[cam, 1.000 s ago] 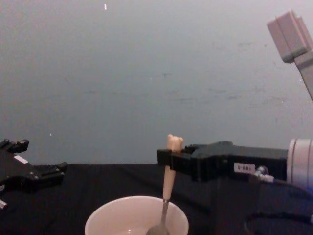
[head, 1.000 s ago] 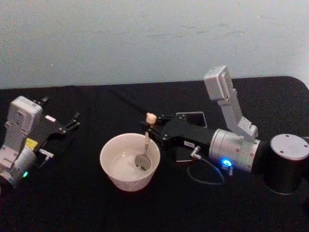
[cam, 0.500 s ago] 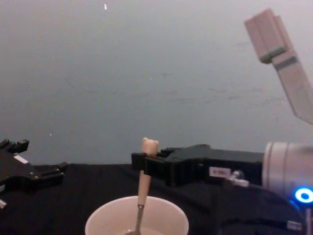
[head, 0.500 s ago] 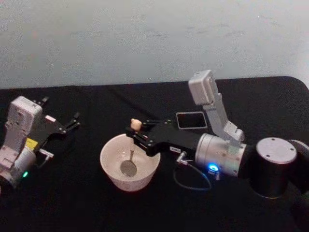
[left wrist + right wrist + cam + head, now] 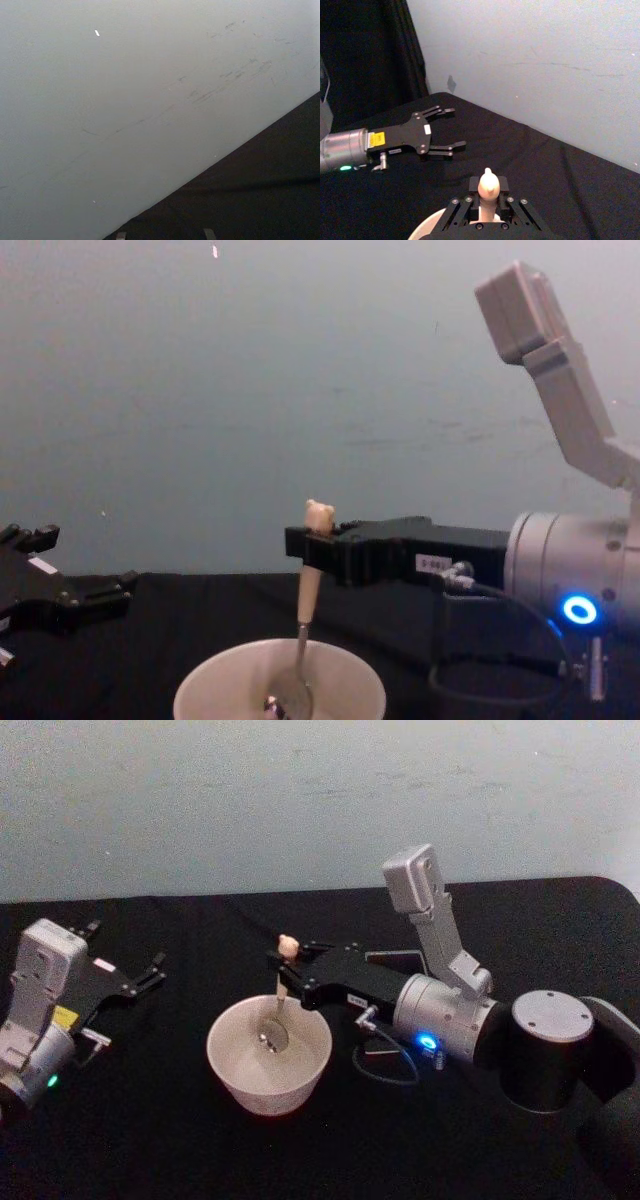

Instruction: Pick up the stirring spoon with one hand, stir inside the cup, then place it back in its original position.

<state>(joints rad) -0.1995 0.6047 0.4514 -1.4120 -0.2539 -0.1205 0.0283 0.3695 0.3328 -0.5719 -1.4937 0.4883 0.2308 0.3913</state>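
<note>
1. Wood-look handle, thin dark neck, shiny metal bowl: the stirring spoon (image 5: pixel 279 992) looks light and stiff. The polished bowl is likely slippery, so the handle is the place to take hold.
2. Right gripper (image 5: pixel 285 970) reaches in from the right, closed on the upper handle just under the bear head. The spoon hangs nearly upright, its bowl down inside the cup (image 5: pixel 222 1065).
3. A grip this high gives long leverage, so a knock on the cup wall could, I judge, pivot the spoon between the pads.
4. The cup stands near centre on the black table (image 5: pixel 150 1140). It looks rigid and probably chips if struck. Whether it holds anything, I cannot tell.
5. The dark grey holder (image 5: pixel 390 958) sits right of and beyond the cup, mostly hidden by the right arm.
6. Left gripper (image 5: pixel 125 944) is parked at far left, fingers spread, holding nothing, well apart from the cup.
7. Count: one spoon, one cup, one holder, two grippers.
</note>
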